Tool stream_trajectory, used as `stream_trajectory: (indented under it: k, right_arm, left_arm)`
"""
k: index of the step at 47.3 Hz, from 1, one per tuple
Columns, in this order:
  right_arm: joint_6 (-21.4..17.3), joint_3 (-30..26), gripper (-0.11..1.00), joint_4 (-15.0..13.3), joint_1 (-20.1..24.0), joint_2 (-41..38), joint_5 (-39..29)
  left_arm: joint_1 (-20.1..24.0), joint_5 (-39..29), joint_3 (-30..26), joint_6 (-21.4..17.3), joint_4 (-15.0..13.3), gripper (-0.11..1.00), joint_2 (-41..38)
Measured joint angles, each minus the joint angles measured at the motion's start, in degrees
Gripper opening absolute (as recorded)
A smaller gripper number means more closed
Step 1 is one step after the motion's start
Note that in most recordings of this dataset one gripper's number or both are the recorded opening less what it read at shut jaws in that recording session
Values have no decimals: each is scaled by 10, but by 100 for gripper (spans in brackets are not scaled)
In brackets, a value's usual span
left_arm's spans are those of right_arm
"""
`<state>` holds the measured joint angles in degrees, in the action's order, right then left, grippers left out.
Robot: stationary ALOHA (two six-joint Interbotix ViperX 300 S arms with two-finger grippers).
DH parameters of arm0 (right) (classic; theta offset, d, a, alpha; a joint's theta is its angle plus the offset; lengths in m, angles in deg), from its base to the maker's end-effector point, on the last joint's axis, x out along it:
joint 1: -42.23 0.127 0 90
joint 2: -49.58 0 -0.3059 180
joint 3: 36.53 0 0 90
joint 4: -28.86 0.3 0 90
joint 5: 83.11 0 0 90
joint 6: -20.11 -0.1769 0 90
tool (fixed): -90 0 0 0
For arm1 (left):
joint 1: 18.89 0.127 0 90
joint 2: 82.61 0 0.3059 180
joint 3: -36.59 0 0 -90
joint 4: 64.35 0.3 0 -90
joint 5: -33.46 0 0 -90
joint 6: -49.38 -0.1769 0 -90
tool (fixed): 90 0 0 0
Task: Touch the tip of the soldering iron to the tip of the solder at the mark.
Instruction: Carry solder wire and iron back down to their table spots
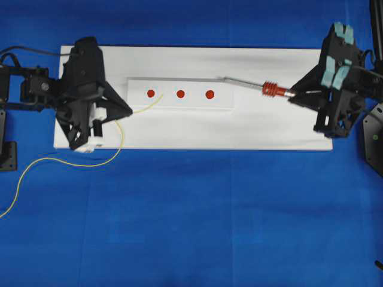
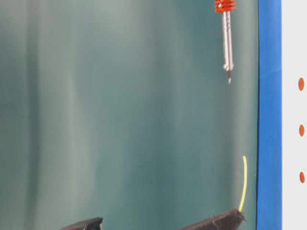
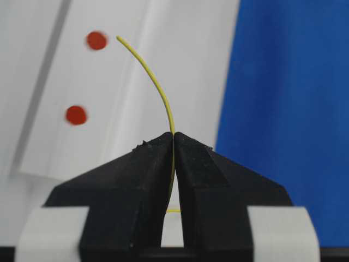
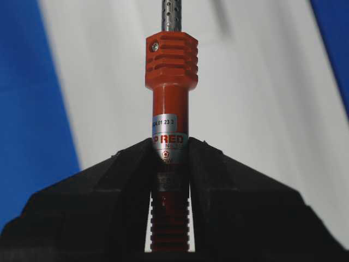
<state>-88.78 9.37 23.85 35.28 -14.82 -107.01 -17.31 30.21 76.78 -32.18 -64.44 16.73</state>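
The soldering iron (image 1: pixel 274 89) hangs level over the white board (image 1: pixel 269 128), with my right gripper (image 1: pixel 291 95) shut on its red body behind the orange collar. In the right wrist view the gripper (image 4: pixel 170 144) clamps the iron (image 4: pixel 170 82). Its dark tip (image 1: pixel 221 78) lies just beyond the rightmost of three red marks (image 1: pixel 209 94). My left gripper (image 1: pixel 128 112) is shut on the thin yellow solder (image 1: pixel 157 101). The solder's free end (image 3: pixel 118 37) curves up beside the nearest mark (image 3: pixel 96 40). The two tips are far apart.
The marks sit in a row on a raised white strip (image 1: pixel 179 84) on the board. Loose solder (image 1: pixel 78 164) trails off the board's front edge over the blue cloth (image 1: pixel 209 227) to the left. Arm bases stand at both sides.
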Motion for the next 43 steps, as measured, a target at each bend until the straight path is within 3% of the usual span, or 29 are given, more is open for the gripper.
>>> stream_trajectory:
  k: [12,25,34,43]
  right_arm:
    - [-38,1,6,4,130,-27,73]
    - [-44,0,7,7,236,-134,180]
    - [-50,-6,6,28,263,-236,265]
    - [-50,-32,6,35,285,-334,305]
  left_arm:
    - [-120,70,45,32,0,2,19]
    - [-232,188,83,62,1,2,-7]
    - [-269,231,78,59,0,2,-94]
    - [-272,250,48,52,0,2,-195]
